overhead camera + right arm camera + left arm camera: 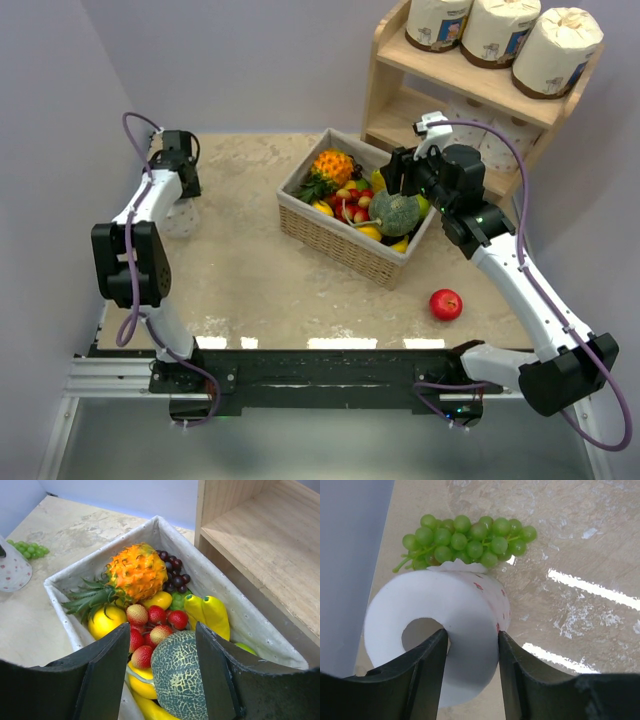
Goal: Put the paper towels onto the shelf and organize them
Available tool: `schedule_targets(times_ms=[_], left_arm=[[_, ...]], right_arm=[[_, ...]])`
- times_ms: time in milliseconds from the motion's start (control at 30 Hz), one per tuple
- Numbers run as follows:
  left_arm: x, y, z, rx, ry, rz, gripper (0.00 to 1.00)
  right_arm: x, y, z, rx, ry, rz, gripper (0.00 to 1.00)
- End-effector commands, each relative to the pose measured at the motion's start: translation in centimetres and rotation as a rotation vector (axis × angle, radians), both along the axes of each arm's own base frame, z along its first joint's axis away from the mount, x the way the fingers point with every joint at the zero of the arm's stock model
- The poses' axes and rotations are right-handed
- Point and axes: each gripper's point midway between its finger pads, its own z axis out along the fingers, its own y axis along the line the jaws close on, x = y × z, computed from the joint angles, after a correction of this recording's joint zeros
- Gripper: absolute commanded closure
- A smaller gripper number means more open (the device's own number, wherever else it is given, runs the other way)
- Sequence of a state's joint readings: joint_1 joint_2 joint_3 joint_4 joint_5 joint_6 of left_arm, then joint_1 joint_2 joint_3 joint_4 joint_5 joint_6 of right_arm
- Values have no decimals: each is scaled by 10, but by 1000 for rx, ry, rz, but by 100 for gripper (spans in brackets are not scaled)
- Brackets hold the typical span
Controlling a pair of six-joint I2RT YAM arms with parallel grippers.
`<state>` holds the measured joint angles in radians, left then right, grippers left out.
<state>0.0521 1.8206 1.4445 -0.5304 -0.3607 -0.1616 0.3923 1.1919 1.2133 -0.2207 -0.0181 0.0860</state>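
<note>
A bare white paper towel roll with pink dots stands on end at the table's left edge. My left gripper is closing on its wall, one finger inside the core and the other outside. In the top view the same roll sits under the left gripper. Three cream-wrapped rolls stand on the top tier of the wooden shelf. Bare rolls sit on its lower tier, partly hidden by my right arm. My right gripper hangs open and empty over the fruit basket.
Green grapes lie just beyond the roll. The wicker basket of fruit, with a melon under the right gripper, stands mid-table beside the shelf. A red apple lies near the front right. A wall borders the left side.
</note>
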Motion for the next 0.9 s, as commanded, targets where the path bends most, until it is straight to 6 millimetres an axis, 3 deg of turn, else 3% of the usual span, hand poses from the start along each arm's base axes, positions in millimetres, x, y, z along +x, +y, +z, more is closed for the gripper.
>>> schedule_targets(times_ms=[0, 267, 400, 633, 867], left_arm=[[-14, -8, 36, -26, -70, -13, 53], [-57, -46, 48, -123, -88, -117, 55], [-81, -89, 39, -176, -31, -244, 55], [-133, -128, 30, -114, 102, -357, 54], [-157, -186, 50, -295, 4, -500, 54]], right_arm=[[-2, -1, 32, 19, -68, 1, 41], [-8, -3, 42, 31, -80, -1, 41], [-9, -2, 40, 39, -68, -3, 40], [-9, -5, 34, 38, -45, -17, 40], [-7, 0, 30, 63, -13, -18, 40]])
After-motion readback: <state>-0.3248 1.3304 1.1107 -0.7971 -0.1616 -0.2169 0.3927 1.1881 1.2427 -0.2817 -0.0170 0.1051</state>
